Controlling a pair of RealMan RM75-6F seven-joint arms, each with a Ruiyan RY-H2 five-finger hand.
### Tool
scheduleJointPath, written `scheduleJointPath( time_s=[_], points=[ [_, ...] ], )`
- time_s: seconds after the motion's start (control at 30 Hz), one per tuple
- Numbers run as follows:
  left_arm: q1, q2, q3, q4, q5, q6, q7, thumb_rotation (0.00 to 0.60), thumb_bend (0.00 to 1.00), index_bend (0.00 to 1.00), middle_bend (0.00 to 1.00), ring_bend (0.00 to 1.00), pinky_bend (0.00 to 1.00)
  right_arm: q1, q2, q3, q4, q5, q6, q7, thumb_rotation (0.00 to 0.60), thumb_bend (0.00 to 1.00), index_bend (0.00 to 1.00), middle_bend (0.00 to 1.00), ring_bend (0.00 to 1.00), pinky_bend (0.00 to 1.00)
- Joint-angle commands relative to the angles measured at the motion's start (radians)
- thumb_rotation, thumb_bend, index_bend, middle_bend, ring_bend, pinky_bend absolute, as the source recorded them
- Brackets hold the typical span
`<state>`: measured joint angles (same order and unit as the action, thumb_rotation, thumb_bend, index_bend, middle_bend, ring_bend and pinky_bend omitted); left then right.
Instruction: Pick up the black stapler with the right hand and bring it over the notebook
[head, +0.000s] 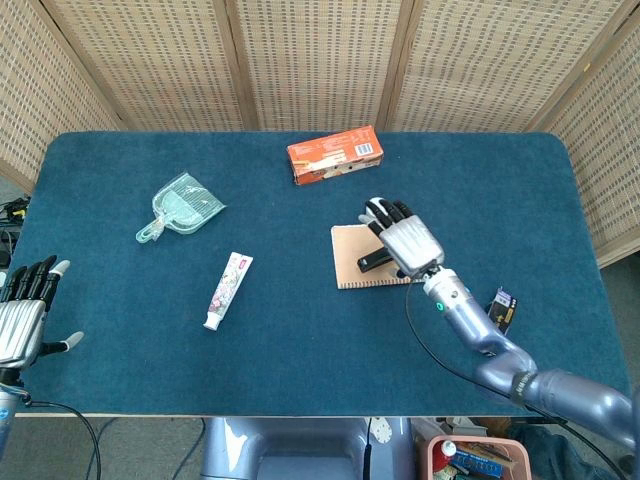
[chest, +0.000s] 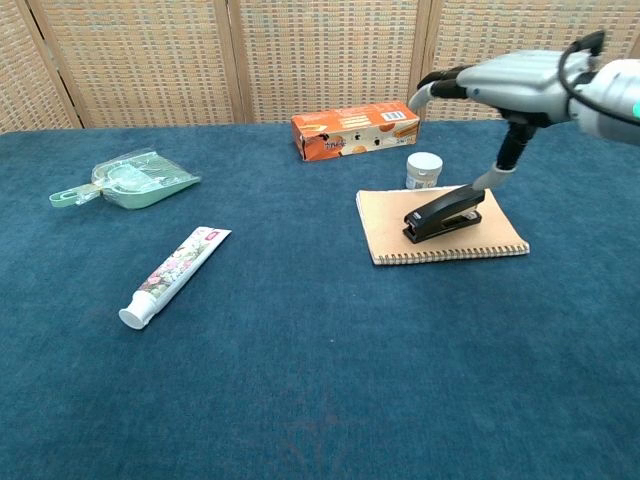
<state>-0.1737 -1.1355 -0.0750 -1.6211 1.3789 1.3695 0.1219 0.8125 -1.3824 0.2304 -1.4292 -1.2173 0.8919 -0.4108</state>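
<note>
The black stapler (chest: 443, 213) lies flat on the tan spiral notebook (chest: 390, 232) right of the table's centre. My right hand (chest: 510, 80) hovers above and to the right of it with its fingers spread and holds nothing. One finger hangs down close to the stapler's rear end; whether it touches is unclear. From the head view, the right hand (head: 405, 238) covers the notebook's (head: 347, 250) right part, with the stapler (head: 373, 264) showing at its left edge. My left hand (head: 25, 310) is open at the table's near left edge.
A white-lidded jar (chest: 424, 170) stands just behind the notebook. An orange box (chest: 355, 129) lies at the back. A green dustpan (chest: 130, 180) and a toothpaste tube (chest: 175, 262) lie to the left. A small black item (head: 502, 309) sits near the right front edge.
</note>
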Motion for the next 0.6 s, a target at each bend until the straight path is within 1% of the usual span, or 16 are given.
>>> scheduleJointPath(
  time_s=[0.03, 0.13, 0.2, 0.3, 0.43, 0.6],
  points=[
    [0.002, -0.001, 0.001, 0.002, 0.005, 0.007, -0.001, 0.600, 0.00, 0.00, 0.00, 0.00, 0.00, -0.154, 0.130, -0.063, -0.128, -0.090, 0.195, 0.056, 0.600, 0.00, 0.00, 0.00, 0.00, 0.08],
    [0.003, -0.003, 0.005, 0.005, 0.012, 0.007, -0.011, 0.600, 0.00, 0.00, 0.00, 0.00, 0.00, -0.269, 0.166, -0.118, -0.136, -0.166, 0.344, 0.140, 0.600, 0.00, 0.00, 0.00, 0.00, 0.07],
    [0.002, -0.005, 0.008, 0.015, 0.020, 0.003, -0.029, 0.600, 0.00, 0.00, 0.00, 0.00, 0.00, -0.346, 0.178, -0.156, -0.135, -0.199, 0.428, 0.219, 0.600, 0.00, 0.00, 0.00, 0.00, 0.03],
    [0.002, -0.017, 0.015, 0.037, 0.045, 0.015, -0.038, 0.600, 0.00, 0.00, 0.00, 0.00, 0.00, -0.447, 0.168, -0.200, -0.090, -0.239, 0.551, 0.280, 0.600, 0.00, 0.00, 0.00, 0.00, 0.00],
    [0.007, -0.039, 0.019, 0.060, 0.087, 0.054, -0.035, 0.600, 0.00, 0.00, 0.00, 0.00, 0.00, -0.539, 0.132, -0.218, -0.015, -0.241, 0.656, 0.270, 0.600, 0.00, 0.00, 0.00, 0.00, 0.00],
    [0.010, -0.053, 0.025, 0.073, 0.104, 0.067, -0.033, 0.600, 0.00, 0.00, 0.00, 0.00, 0.00, -0.583, 0.109, -0.218, 0.039, -0.246, 0.691, 0.310, 0.600, 0.00, 0.00, 0.00, 0.00, 0.00]
  ],
)
